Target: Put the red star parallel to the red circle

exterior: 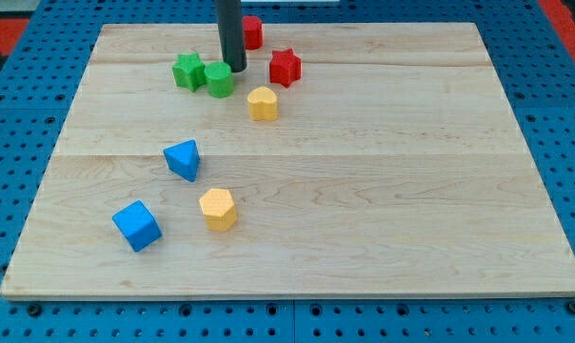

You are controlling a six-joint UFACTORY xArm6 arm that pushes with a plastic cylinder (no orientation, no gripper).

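Wooden board (383,191), pale, bearing all. Rod — no jaws to spread or pinch; its tip (238,69) sits beside the green circle (219,79), nothing held. Red star (285,67) at the tip's three o'clock; red circle (252,32) at the star's eleven — unaligned, likely awaiting a push.

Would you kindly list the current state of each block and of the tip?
my tip: down beside green cylinder's right
red circle: partly hidden behind rod
red star: free
green star: touching green cylinder
green cylinder: upright
yellow blocks: free
blue blocks: free
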